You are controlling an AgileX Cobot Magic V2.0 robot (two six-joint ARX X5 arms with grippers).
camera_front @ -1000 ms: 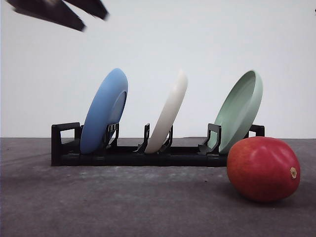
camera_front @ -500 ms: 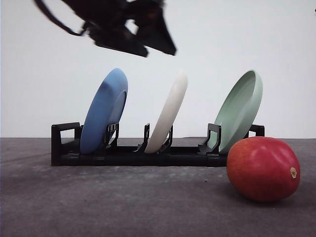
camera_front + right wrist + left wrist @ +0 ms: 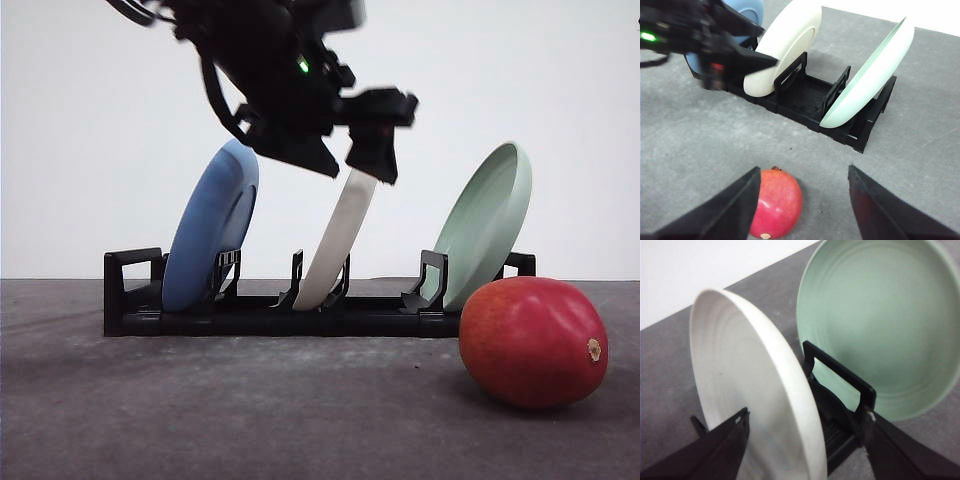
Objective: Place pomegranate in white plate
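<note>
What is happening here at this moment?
The left claw is open around the top rim of the white plate, which stands in the black rack between the blue plate and the green plate. The pomegranate lies on the table, under the open right claw.

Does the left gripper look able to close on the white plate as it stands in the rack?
Probably yes. The left gripper is open with a finger on each side of the white plate at its top rim; the green plate stands apart, nothing between.
</note>
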